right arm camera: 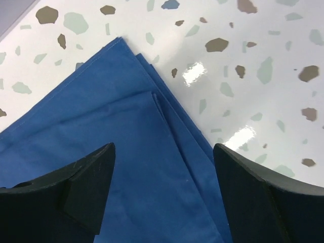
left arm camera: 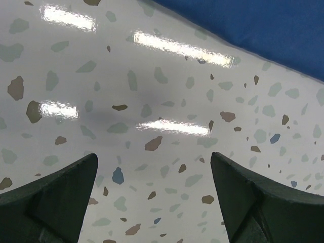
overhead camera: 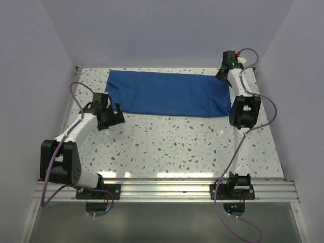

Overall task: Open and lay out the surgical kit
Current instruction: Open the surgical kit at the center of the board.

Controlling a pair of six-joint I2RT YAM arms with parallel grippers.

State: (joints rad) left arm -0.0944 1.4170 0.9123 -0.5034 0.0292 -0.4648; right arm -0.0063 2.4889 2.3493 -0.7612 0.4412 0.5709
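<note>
The cloth wrap (overhead camera: 164,93) on the table (overhead camera: 177,147).
It is laid across the far half, with the left gripper (overhead camera: 118,110) beside its near-left corner and the right gripper (overhead camera: 223,76) over its far-right corner.

Top view overhead; wrist views close, sharing cloth (overhead camera: 167,93).

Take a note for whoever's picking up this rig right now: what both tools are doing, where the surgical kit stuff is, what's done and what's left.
Left tool: open, empty, over bare table just off the near left corner of the blue cloth wrap.
Right tool: open, holding nothing, over the wrap's far right corner, where layered folds show.
Kit: the wrap lies folded flat along the far side of the table. Tray and instruments are not visible.
Done: wrap unfolded sideways only.
Left: grasp a corner, finish opening the wrap, lay out the contents.
</note>
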